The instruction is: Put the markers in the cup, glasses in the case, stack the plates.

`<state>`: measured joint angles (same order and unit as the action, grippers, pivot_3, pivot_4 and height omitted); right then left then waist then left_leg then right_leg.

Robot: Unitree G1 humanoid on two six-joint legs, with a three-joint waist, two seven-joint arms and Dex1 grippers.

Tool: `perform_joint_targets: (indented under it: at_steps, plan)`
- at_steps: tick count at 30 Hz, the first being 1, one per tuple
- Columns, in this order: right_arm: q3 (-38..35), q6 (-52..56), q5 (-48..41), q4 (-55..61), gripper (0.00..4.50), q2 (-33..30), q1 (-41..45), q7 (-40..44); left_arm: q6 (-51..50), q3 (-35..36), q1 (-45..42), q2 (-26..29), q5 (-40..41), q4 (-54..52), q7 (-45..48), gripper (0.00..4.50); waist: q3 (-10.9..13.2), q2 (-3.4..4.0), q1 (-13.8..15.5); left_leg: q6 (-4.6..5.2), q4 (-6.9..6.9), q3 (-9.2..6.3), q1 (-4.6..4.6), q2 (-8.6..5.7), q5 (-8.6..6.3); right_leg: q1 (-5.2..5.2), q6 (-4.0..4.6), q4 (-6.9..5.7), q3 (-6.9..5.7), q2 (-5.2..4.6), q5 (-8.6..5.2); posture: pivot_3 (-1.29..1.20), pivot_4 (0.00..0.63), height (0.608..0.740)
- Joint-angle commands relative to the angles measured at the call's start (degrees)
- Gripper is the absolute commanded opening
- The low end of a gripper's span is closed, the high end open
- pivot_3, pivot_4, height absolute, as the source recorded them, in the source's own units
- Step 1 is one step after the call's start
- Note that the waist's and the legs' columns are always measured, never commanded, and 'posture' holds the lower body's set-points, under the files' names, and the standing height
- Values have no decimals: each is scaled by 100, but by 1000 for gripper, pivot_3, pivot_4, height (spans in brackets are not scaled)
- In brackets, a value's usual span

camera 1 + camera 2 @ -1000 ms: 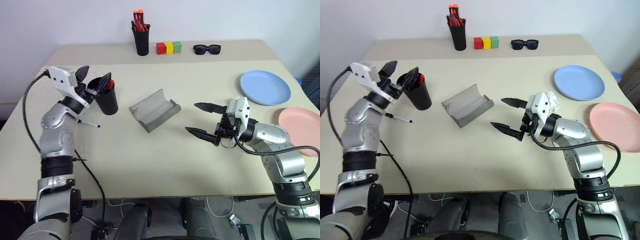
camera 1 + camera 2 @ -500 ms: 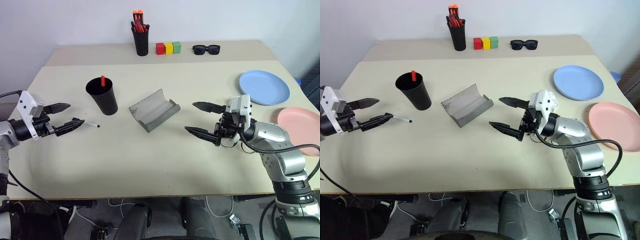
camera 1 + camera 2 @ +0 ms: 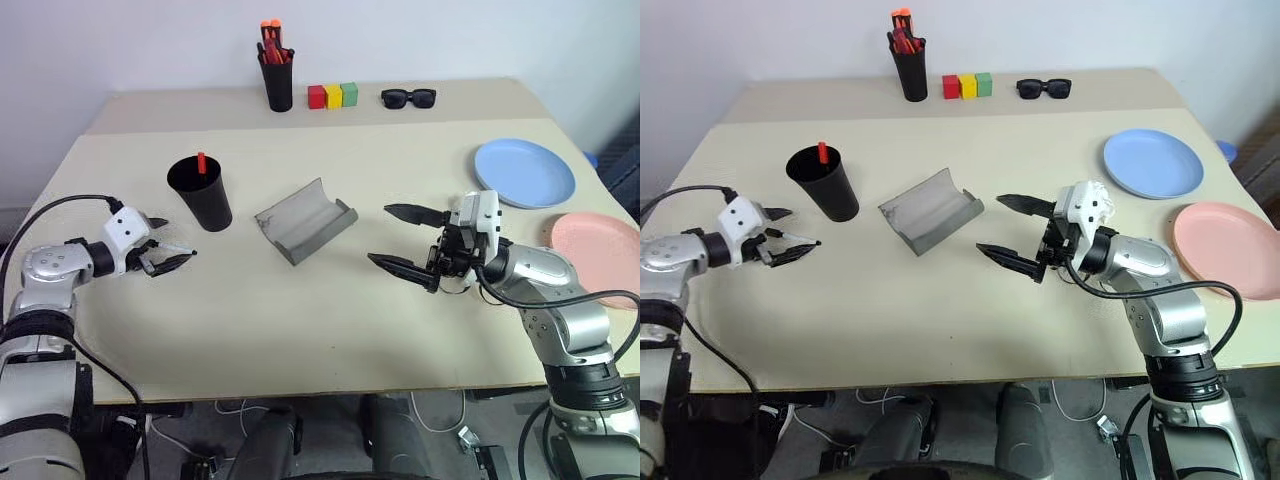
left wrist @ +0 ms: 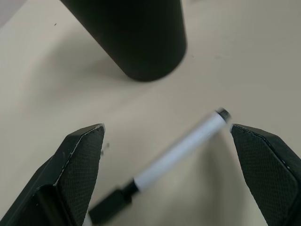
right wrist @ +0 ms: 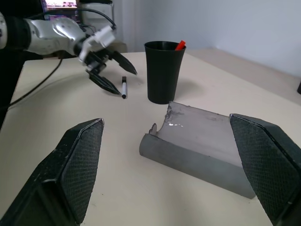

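cup (image 3: 201,192) left of case (image 3: 305,219) | marker (image 3: 202,163) in cup | plates (image 3: 524,173) right, seemingly apart | pen (image 4: 176,156) before cup

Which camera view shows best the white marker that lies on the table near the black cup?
The left wrist view: the white marker lies large between the open jaws. The eye views show a thin line; the right wrist view shows it small.

I counted one black cup (image 3: 200,192) with one red marker (image 3: 201,161) in it, and one white marker (image 4: 178,149) on the table. There were two plates, one blue (image 3: 525,173) and one pink (image 3: 596,245), one grey case (image 3: 305,220), one pair of sunglasses (image 3: 408,97), three coloured blocks (image 3: 333,96) and one pen holder (image 3: 277,82).
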<state>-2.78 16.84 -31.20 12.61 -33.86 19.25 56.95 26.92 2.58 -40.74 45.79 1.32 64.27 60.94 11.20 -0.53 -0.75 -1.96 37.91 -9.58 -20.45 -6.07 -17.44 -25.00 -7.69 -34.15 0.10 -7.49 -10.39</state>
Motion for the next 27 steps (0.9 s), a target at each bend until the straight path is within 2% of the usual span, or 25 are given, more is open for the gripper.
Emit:
perform_joint_targets:
  at_steps: [1,7,8,11,17,23,27]
  plan:
    - [-70,-107,53,259,4386,-9,18,-100,-85,-161,-196,-50,-265,348,-50,4397,0,0,-2,0,0,0,0,0,0,0,0,0,0,0,0,0,150,740]
    - [-117,-104,100,342,4386,-28,-54,-199,-1014,-312,-235,-68,-254,488,964,4397,-8,8,-1,2,1,2,7,0,0,5,-1,-6,0,0,-1,0,150,740]
    - [-127,-101,103,353,4386,-31,-67,-219,-1152,-309,-237,-55,-245,474,1086,4164,-10,10,-3,3,1,4,8,0,-1,6,-1,-6,0,0,-1,0,150,740]
    - [-145,-118,119,342,4386,-35,-82,-261,-1503,-444,-143,39,-365,401,1469,3122,-13,13,-18,5,1,5,10,0,-2,7,-1,-6,0,0,-1,0,150,740]
    - [-133,-161,145,250,4386,-27,-41,-266,-2018,-548,118,203,-397,141,1764,144,-52,72,-42,9,0,15,21,0,-4,9,-3,-10,10,1,-2,0,150,740]
    - [-96,-248,204,121,4386,-14,25,-235,-3017,-524,578,341,-79,-763,2425,58,-64,83,-109,16,0,28,32,6,-8,10,-6,-14,31,13,-4,0,150,740]
    - [-59,-299,255,74,4386,7,42,-224,-3635,-220,997,369,361,-1713,2335,58,-68,87,-161,30,0,42,36,6,-17,9,-8,-12,53,12,-5,0,150,740]
